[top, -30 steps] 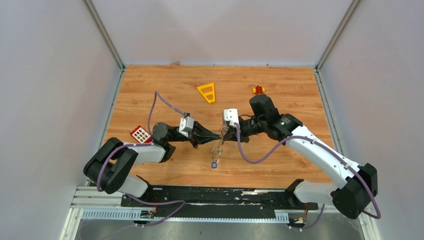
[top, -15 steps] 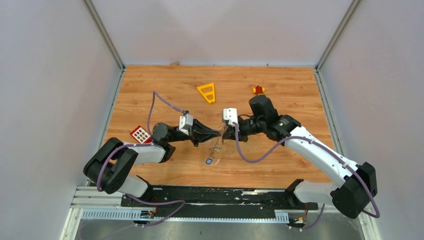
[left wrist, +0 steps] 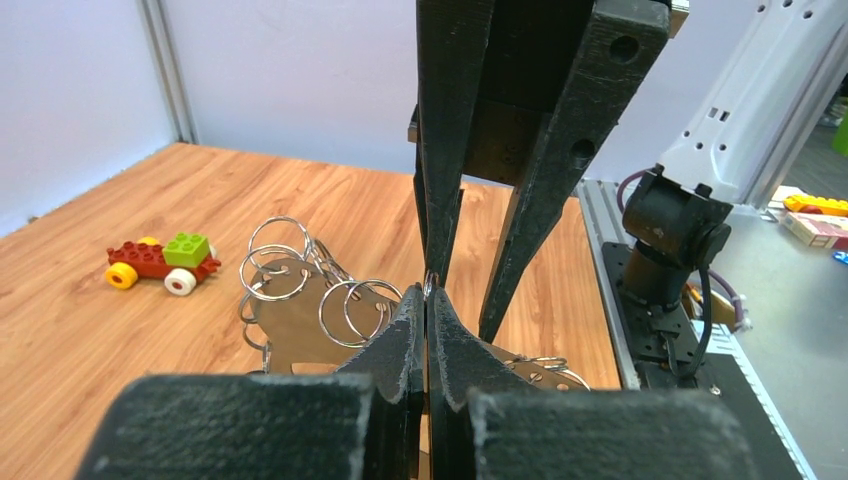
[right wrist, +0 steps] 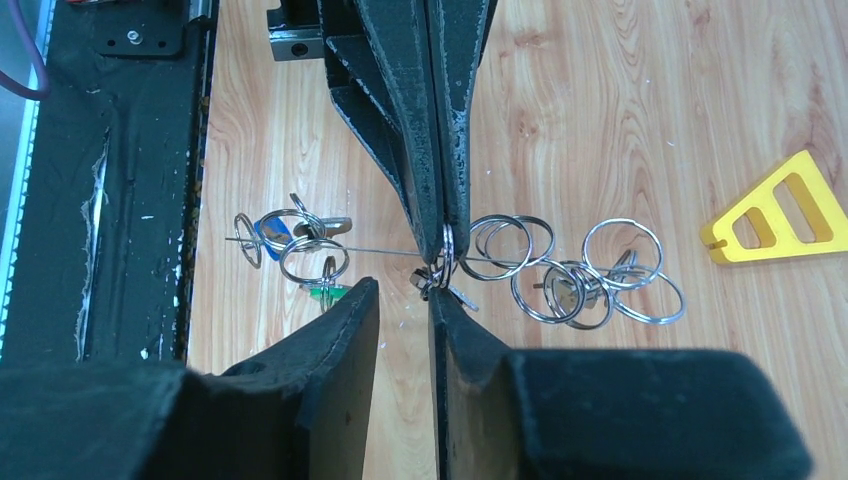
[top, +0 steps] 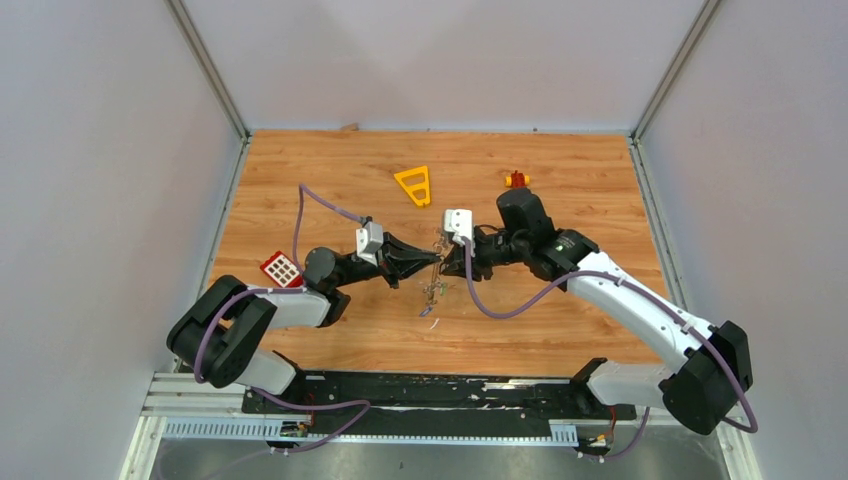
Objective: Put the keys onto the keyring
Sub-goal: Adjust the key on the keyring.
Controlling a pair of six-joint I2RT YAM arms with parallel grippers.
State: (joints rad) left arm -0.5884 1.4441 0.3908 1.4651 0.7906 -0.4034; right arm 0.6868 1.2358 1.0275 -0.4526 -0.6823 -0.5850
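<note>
Keys (top: 431, 292) farther up the table (top: 580, 330) (edges distant)

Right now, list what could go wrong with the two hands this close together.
The left hand pinches the thin keyring only at its very fingertips, so a small tug may let it slip and drop the keys. The right hand is open right against those fingertips; closing could clamp the other hand instead of the metal. The loose rings look tangled and might snag.
</note>
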